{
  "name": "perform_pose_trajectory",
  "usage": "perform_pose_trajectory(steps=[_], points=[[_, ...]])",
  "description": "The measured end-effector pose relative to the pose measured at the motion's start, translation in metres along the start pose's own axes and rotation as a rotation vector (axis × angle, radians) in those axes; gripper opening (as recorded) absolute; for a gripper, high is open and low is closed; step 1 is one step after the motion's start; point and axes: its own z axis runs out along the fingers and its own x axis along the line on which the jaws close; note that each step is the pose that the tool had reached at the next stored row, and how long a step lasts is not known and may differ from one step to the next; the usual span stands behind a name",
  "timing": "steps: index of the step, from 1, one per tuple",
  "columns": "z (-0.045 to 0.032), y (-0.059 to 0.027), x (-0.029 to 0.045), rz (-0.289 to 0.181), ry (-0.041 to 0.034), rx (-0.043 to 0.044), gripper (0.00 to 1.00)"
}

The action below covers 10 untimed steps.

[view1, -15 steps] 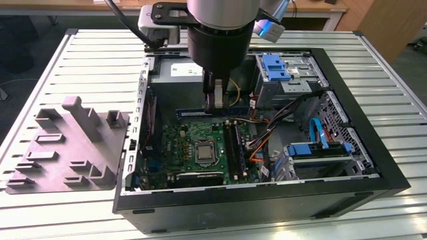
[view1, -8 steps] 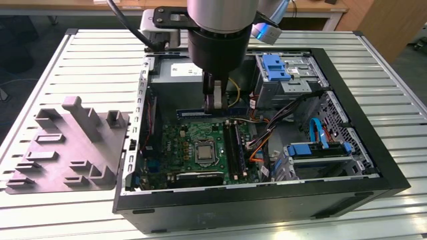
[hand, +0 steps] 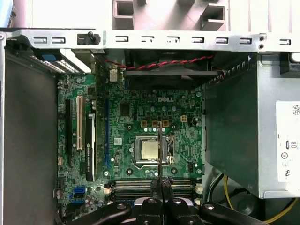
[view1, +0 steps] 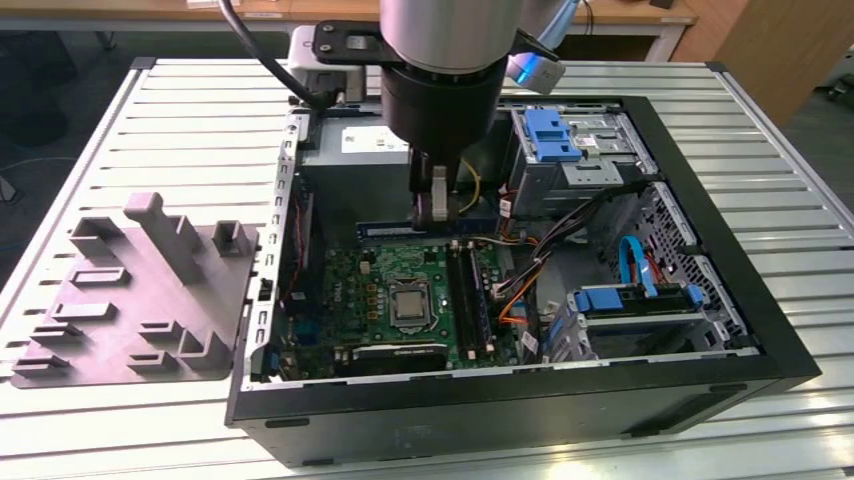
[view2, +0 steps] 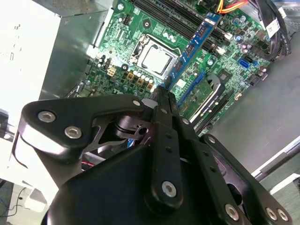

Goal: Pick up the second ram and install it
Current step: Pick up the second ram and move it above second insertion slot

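Note:
My gripper (view1: 430, 215) hangs inside the open computer case (view1: 694, 385), shut on the second ram (view1: 398, 230), a thin bluish stick. The second wrist view has the ram (view2: 194, 47) reaching out from the gripper (view2: 164, 91) over the green motherboard (view2: 117, 51). In the first wrist view it is edge-on, a thin dark line (hand: 160, 150) above the processor socket (hand: 149, 151), with the gripper (hand: 161, 180) over the black memory slots (hand: 136, 183). The stick is held clear of the board. The slots (view1: 461, 285) lie toward the exterior view's right of the socket.
A grey moulded fixture (view1: 134, 290) sits on the slatted table at the exterior view's left. Inside the case are blue drive brackets (view1: 550, 135), loose cables (view1: 534, 270), an expansion card (hand: 89, 145), a fan with red wire (hand: 164, 70) and the power supply (hand: 243, 136).

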Motion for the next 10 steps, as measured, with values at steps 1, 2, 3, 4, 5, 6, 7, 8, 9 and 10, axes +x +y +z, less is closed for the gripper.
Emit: perform_pose_trajectory(steps=[1,2,3,4,5,6,7,8,9,10], points=[[0.0003,-0.0010,0.0000,0.000,0.0000,0.0000,0.12],[0.0010,-0.0014,0.0000,0.001,0.0001,0.0000,0.12],[0.0021,-0.0015,0.0001,0.002,0.0001,0.0000,0.12],[0.0032,-0.0015,0.0001,0.002,0.0001,0.0001,0.12],[0.0042,-0.0015,0.0002,0.003,0.0001,0.0001,0.12],[0.0054,-0.0016,0.0002,0.004,0.0000,0.0002,0.12],[0.0065,-0.0017,0.0003,0.005,0.0000,0.0002,0.12],[0.0075,-0.0017,0.0004,0.005,0.0000,0.0002,0.12],[0.0084,-0.0017,0.0004,0.006,0.0000,0.0002,0.12],[0.0091,-0.0017,0.0004,0.006,0.0000,0.0002,0.12]])
